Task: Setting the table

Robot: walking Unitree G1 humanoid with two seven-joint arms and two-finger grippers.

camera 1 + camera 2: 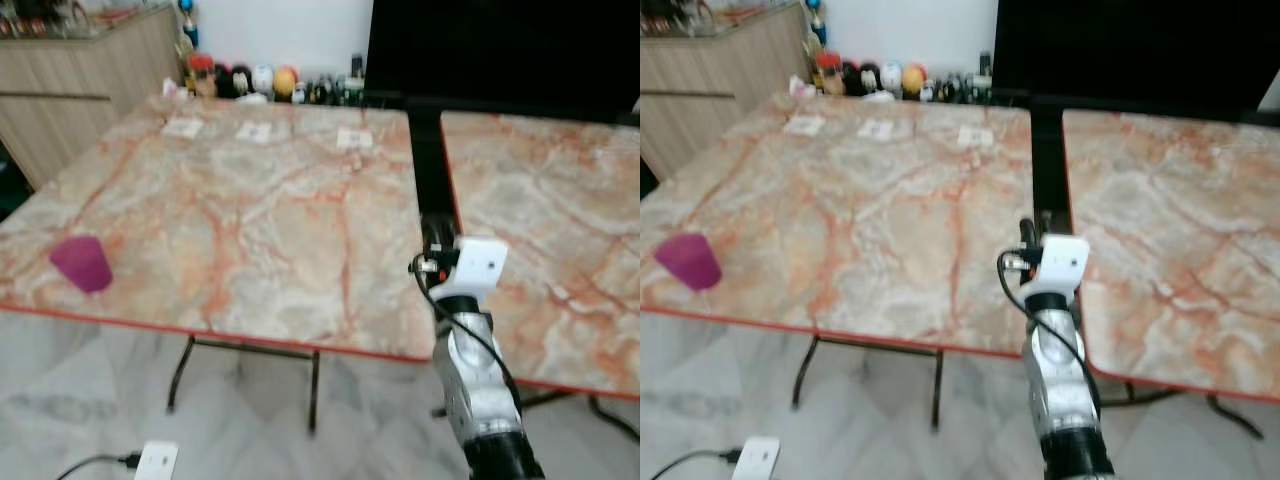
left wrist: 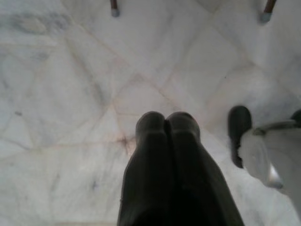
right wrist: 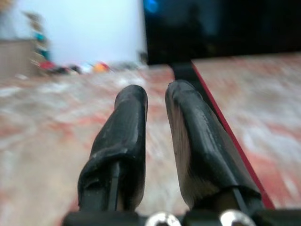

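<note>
Ahead, my right gripper, fingers slightly apart and empty, hovers over the table edge. A purple cup sits well left; bottles line the far side. My left gripper hangs closed above the floor.

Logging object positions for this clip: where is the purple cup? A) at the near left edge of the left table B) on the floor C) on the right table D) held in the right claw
A: the purple cup stands on the left table, close to its near left edge.

A purple cup and three white cards are carried by the marble tabletop.
</note>
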